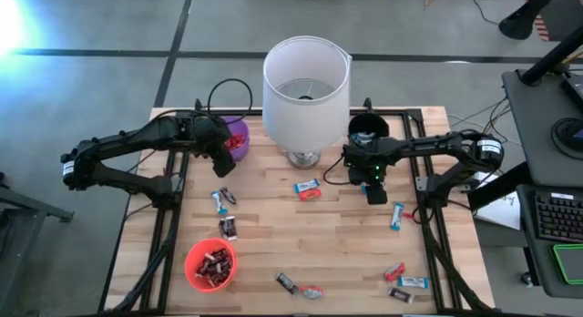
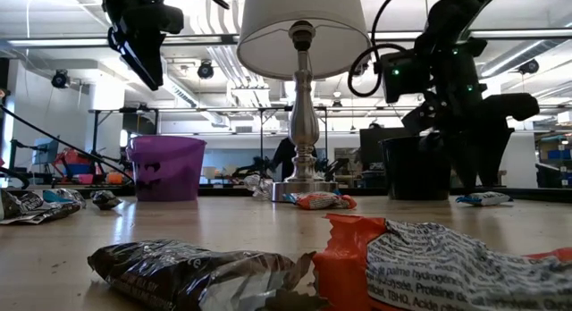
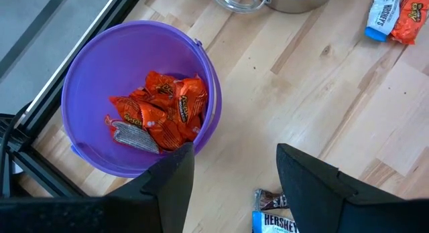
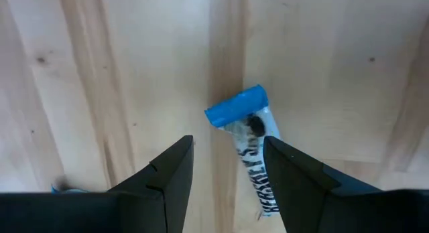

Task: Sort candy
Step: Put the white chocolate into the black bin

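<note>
**Both grippers open and empty above scattered candy**

Readable print is sparse. In the left wrist view, a blue-and-white bar just beyond the fingertips reads "HERSHEY'S", and another blue-and-white bar near the lamp base carries the same name. The orange wrappers heaped in the purple cup show yellow lettering too crumpled to read. In the right wrist view, a blue-ended white bar has dark lettering running along it, partly hidden by one finger.

The left gripper hangs raised above the table at the purple cup's 8 o'clock side, fingers spread and holding nothing, its arm reaching in from 9 o'clock. The right gripper points down at the wood at 6 o'clock of the black cup, fingers parted and empty, its arm coming in from 3 o'clock.

Loose candy lies across the wooden table: a pair at 6 o'clock of the lamp, a blue bar at 5 o'clock of the right gripper, two pieces below the left gripper, and more along the near edge. A red cup near 7 o'clock holds dark-wrapped bars.
</note>
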Robot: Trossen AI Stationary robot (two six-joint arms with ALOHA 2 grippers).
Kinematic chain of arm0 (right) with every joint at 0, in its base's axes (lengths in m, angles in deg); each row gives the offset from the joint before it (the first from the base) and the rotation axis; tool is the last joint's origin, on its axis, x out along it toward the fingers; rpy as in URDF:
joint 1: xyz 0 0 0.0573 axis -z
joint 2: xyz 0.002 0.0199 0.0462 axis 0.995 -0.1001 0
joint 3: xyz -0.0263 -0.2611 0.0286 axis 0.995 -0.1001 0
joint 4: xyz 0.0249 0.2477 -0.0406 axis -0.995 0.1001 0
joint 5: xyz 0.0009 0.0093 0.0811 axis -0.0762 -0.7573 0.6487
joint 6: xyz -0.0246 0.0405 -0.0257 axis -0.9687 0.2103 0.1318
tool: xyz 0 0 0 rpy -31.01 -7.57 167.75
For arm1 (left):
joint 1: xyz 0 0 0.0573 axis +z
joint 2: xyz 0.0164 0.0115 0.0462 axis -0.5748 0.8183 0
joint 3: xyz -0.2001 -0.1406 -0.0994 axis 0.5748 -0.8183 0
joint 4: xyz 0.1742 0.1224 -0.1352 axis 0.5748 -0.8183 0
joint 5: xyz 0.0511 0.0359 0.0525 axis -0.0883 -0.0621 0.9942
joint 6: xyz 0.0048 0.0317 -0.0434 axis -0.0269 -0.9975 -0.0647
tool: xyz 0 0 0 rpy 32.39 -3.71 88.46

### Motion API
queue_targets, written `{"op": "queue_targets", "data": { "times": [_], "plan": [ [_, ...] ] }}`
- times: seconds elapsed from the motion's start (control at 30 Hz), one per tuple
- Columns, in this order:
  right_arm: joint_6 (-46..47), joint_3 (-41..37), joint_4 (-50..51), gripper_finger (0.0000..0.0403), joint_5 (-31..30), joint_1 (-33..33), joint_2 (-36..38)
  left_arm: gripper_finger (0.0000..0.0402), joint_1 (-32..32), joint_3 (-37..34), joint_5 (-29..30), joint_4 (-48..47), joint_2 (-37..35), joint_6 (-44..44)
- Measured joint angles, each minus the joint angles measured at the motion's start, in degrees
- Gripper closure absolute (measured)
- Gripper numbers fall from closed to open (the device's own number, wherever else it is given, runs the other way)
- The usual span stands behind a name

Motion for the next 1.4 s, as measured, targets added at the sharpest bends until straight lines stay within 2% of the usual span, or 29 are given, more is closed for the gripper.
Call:
{"op": "queue_targets", "data": {
  "times": [0.27, 0.43, 0.87, 1.1, 1.23, 1.4],
  "plan": [
    [0.0, 0.0, 0.1, 0.0232, -0.1, -3.9, 0.0, 0.0208, 0.0, 0.0, 0.0, 0.0, 0.0, 0.0],
    [-0.1, 0.0, -0.4, 0.0232, -4.9, -3.9, -0.5, 0.0208, 0.0, 0.0, 0.0, 0.0, 0.0, 0.0],
    [0.5, -1.6, -2.3, 0.0232, -4.9, -3.9, -2.4, 0.0208, 0.0, 0.0, 0.0, 0.0, 0.0, 1.5],
    [0.7, -2.2, -2.9, 0.0235, -7.4, -3.9, -3.0, 0.0208, 0.0, 0.0, 0.0, 0.0, 0.0, 1.5],
    [2.3, -2.3, -3.0, 0.0265, -7.4, -3.9, -3.0, 0.0208, 0.0, 0.0, 0.0, 0.0, 0.0, 1.5],
    [2.8, -2.3, -2.8, 0.0343, -7.0, -3.9, -3.0, 0.0208, 0.0, 0.0, 0.0, 0.0, 0.0, 1.5]
  ]
}}
